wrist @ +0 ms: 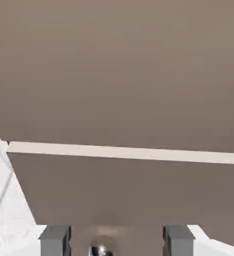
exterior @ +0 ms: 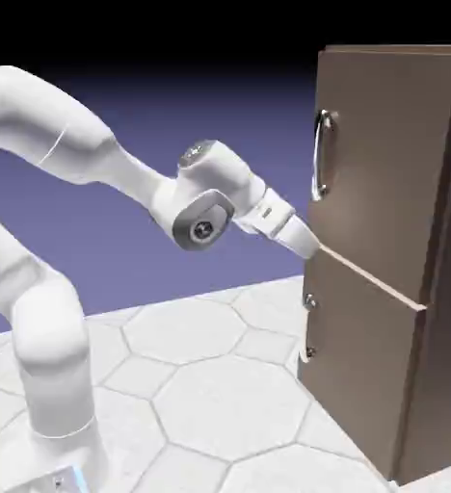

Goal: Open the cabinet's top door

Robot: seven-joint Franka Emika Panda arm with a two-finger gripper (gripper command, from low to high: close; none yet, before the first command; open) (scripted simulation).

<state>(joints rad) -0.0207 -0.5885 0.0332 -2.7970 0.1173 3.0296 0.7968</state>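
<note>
The Panda gripper (wrist: 117, 241) is spread, gripping nothing; the top door (exterior: 388, 164) lies ahead and above it, its curved silver bar handle (exterior: 318, 159) (long axis upright) overhead.

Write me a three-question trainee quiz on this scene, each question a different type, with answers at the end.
1. Multiple choice: How does the end effector stand? A) shut on a handle B) open C) shut on nothing
2. True or false: The upper handle is between the fingers.
3. Fill in: Between the top door and the lower door runs a strip that looks ____ in color against the brown.

Key: 1. B; 2. False; 3. pale
</note>
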